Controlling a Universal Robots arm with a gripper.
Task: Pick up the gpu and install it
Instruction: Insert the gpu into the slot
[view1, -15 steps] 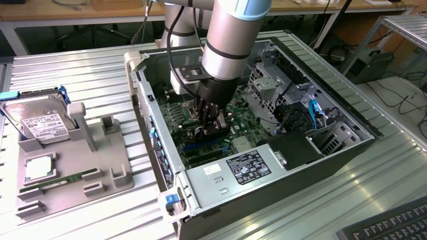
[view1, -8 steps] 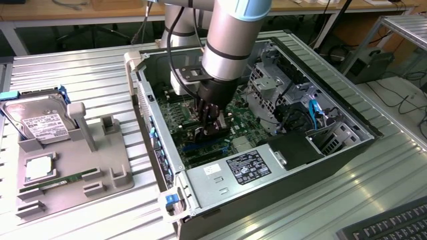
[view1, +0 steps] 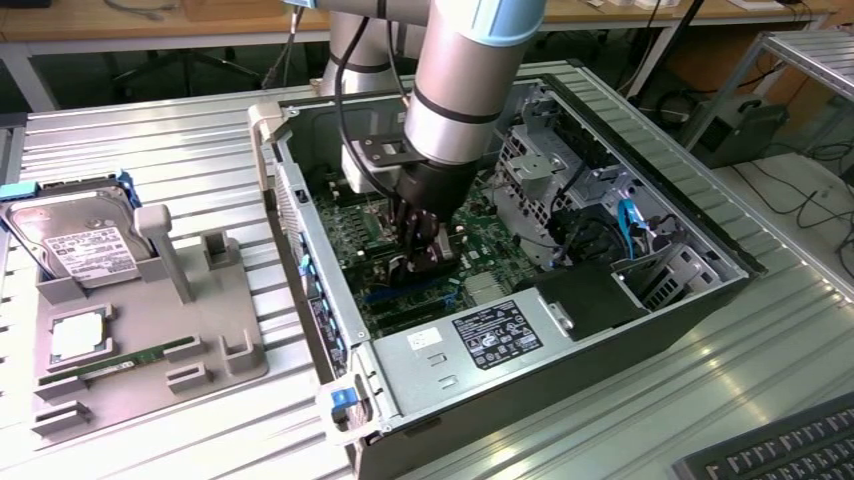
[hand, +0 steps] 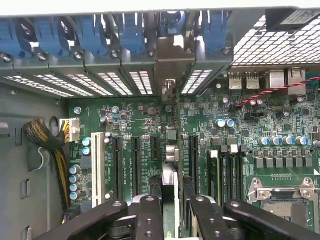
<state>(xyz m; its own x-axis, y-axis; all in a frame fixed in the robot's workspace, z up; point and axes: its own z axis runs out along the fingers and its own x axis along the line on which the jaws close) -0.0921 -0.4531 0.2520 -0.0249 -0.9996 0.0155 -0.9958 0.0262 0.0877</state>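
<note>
The gpu (hand: 171, 150) stands on edge between my fingers, a thin dark card seen from above. Its silver bracket (hand: 170, 65) sits against the row of rear slot covers. The card lines up with a long expansion slot on the green motherboard (hand: 125, 112); whether it is seated in the slot I cannot tell. My gripper (hand: 172, 202) is shut on the card, one black finger (hand: 149, 215) on each side. In the exterior view my gripper (view1: 424, 260) reaches straight down into the open computer case (view1: 400, 400), low over the motherboard, and hides most of the card.
Blue slot latches (hand: 132, 30) line the case's rear wall. A CPU socket (hand: 282, 195) and a yellow-black cable bundle (hand: 50, 145) flank the slots. The power supply (view1: 494, 335) fills the case's near end. Outside, a grey fixture (view1: 147, 330) holds a hard drive (view1: 80, 245) and a memory stick (view1: 114, 362).
</note>
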